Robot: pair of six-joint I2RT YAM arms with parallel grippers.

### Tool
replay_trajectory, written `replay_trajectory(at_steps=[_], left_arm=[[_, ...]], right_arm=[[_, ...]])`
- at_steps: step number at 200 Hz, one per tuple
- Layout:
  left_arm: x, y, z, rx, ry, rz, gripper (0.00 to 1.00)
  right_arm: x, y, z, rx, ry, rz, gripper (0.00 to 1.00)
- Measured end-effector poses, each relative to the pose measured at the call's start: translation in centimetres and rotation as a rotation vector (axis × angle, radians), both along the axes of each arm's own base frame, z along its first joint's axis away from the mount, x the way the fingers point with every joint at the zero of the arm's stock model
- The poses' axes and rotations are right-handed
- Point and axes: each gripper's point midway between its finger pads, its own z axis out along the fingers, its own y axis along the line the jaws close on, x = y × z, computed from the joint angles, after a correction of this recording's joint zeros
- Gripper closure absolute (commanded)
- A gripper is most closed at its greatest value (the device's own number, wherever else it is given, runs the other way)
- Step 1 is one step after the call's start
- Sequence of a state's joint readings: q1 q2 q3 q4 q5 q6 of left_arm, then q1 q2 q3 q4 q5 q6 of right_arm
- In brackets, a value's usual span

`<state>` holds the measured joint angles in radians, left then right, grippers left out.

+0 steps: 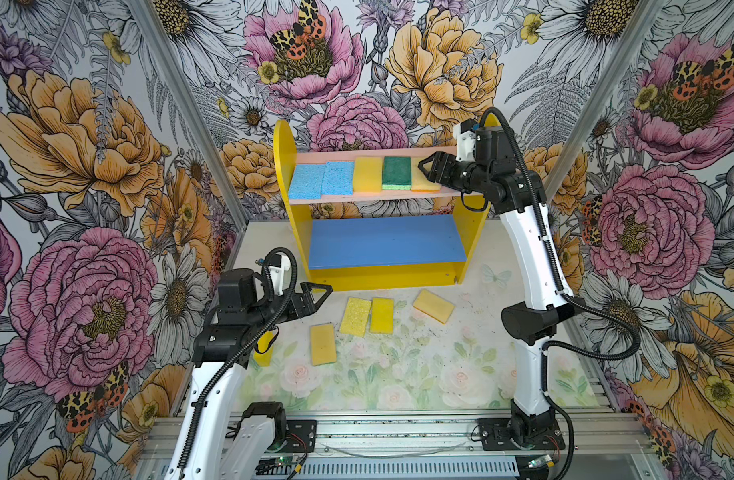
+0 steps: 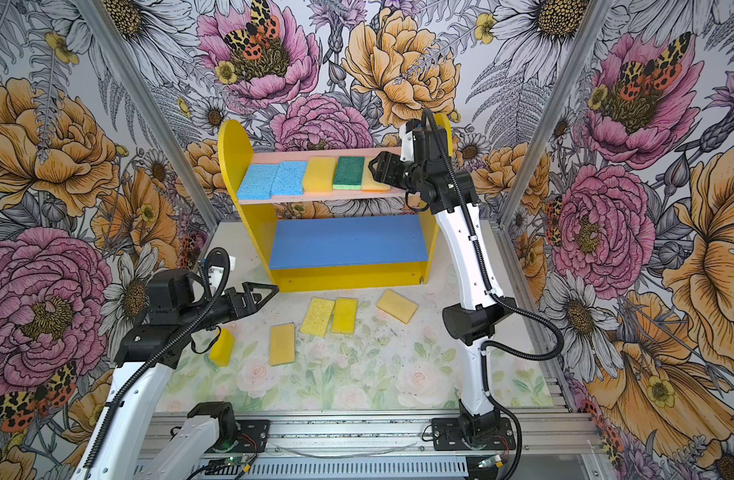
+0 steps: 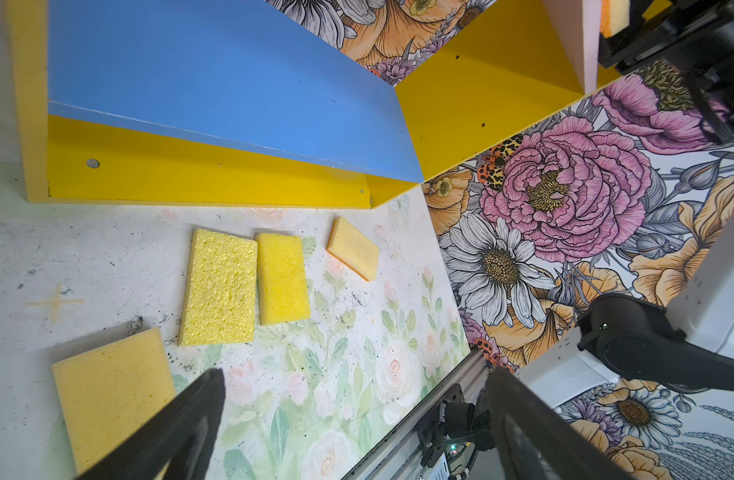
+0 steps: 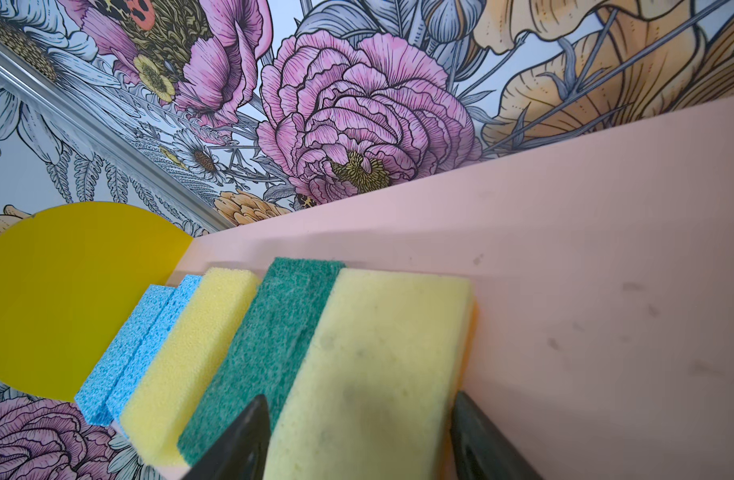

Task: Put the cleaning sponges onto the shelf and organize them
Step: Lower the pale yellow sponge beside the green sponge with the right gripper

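The shelf (image 1: 290, 199) stands at the far edge of the surface (image 1: 398, 374). Its pink upper board (image 1: 357, 196) carries five cleaning sponges (image 2: 320, 174) in a row, side by side. From the left end these are a light blue sponge (image 1: 307, 182), a second light blue sponge (image 1: 338, 178), a yellow sponge (image 1: 368, 174), a green sponge (image 1: 397, 172) with its dark scouring face up, and a pale yellow sponge (image 4: 378, 353) at the right end. The right hand (image 1: 425, 168) is positioned at that last sponge, with one jaw on either side of it. The sponge lies flat on the board, and it cannot be determined whether it is gripped or released. The blue lower board (image 1: 386, 241) is bare. Five sponges lie on the surface, not yet shelved. A coarse yellow sponge (image 1: 355, 316) and a bright yellow sponge (image 1: 382, 315) lie just beside each other in front of the shelf. A pale sponge (image 1: 434, 306) lies further toward the right edge, and a tan sponge (image 1: 323, 344) nearer the front edge. A fifth sponge (image 2: 222, 347) lies near the left edge, partly hidden beneath the left arm. The left hand (image 1: 321, 293) is held above the surface with its jaws wide apart and nothing between them. The task is judged about half complete. The upper board is nearly full, so the lower board is the likely place for the rest.
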<state>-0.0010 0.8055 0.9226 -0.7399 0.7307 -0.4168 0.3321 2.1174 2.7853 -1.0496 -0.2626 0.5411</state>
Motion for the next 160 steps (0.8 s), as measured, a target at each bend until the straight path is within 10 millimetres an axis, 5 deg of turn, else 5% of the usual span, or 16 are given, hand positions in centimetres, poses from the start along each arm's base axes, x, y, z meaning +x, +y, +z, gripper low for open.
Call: replay_trajectory(at_steps=[122, 160], left_arm=[[-0.1, 0.1, 0.1, -0.008, 0.002, 0.011, 0.01], [-0.9, 0.2, -1.1, -0.026, 0.027, 0.024, 0.01]], right_arm=[[0.7, -0.5, 0.4, -0.002, -0.028, -0.028, 0.21], [-0.8, 0.1, 1.2, -0.015, -0.038, -0.004, 0.20]])
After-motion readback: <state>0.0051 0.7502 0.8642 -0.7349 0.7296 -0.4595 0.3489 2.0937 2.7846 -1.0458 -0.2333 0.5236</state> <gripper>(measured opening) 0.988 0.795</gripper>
